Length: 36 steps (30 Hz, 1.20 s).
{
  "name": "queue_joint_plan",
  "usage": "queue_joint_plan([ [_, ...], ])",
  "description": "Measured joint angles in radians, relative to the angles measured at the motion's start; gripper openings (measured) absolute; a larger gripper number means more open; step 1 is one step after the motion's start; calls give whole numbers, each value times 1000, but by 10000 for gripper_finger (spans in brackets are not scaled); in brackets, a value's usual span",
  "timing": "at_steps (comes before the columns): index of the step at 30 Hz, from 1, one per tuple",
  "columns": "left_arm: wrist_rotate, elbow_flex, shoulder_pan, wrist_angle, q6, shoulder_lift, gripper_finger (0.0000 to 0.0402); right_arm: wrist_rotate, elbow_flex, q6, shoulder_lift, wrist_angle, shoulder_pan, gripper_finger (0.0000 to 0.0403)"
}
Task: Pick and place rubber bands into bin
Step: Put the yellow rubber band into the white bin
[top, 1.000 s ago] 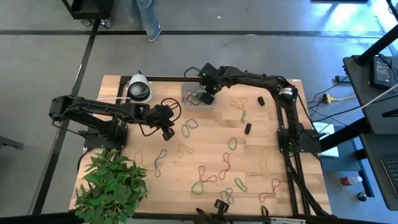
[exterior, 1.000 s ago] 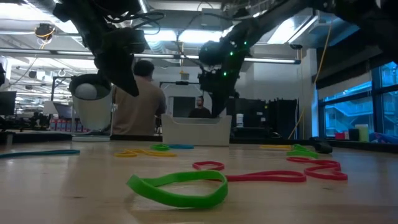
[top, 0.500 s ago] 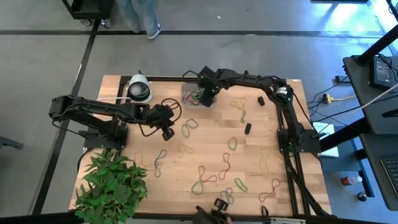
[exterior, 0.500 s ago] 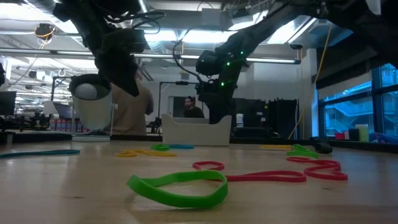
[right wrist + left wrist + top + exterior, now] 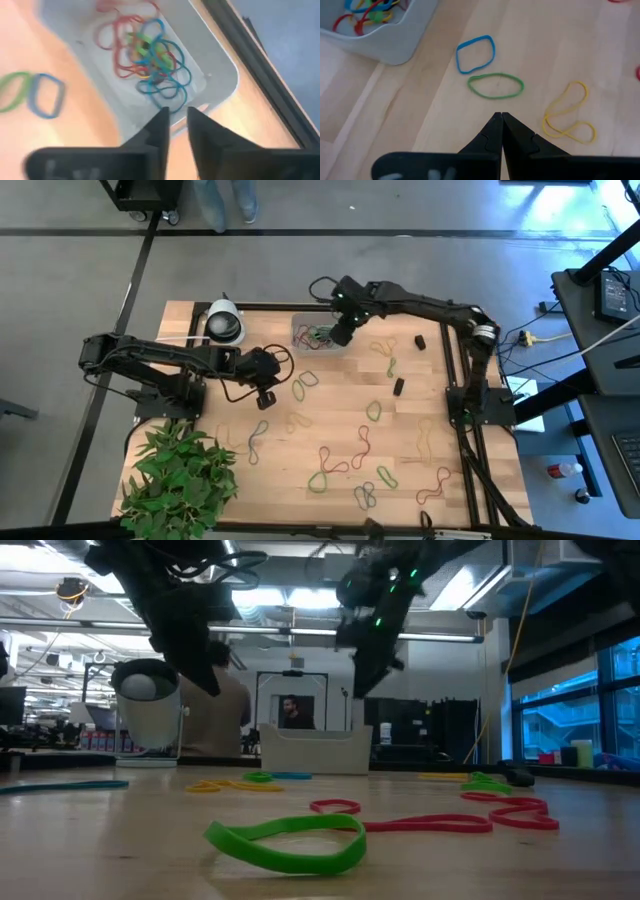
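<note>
Right arm lifts from the bin

The left gripper [image 5: 268, 392], pinched shut and empty, has not moved. The right gripper [image 5: 339, 337] has risen above the bin's [image 5: 300, 330] right edge, fingers narrowly parted, empty; rubber bands [image 5: 147, 50] lie piled inside.

A potted green plant [image 5: 178, 477] fills the lower left of the high view. A white-and-black lamp [image 5: 223, 323] sits at the upper left of the wooden table [image 5: 330, 430]. Two small black blocks [image 5: 399, 387] lie right of centre. A person [image 5: 289, 711] shows mid-frame in the low view.
</note>
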Motion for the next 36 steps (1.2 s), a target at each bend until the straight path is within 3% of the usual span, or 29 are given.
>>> queue_joint_plan([
  [3, 12, 0, 0, 0, 37, 0, 1, -2, -105, 42, -100, 21, 42, 9],
  [10, 30, 0, -3, 1, 48, 0, 9, 0, -504, 282, -426, 224, 207, 9],
  [18, 69, 0, -50, 1, 28, 0, 90, 92, -882, 576, -733, 423, 453, 9],
  [23, 69, 0, -131, -1, -76, 0, 140, 151, -1005, 680, -831, 435, 572, 9],
  [27, 18, 7, -235, -22, -208, 15, 158, 152, -1056, 685, -871, 436, 636, 9],
  [32, -18, 80, -353, -214, -394, 97, 159, 151, -1076, 677, -896, 425, 704, 9],
  [36, 40, 130, -416, -349, -494, 191, 158, 151, -1079, 628, -898, 391, 742, 9],
])
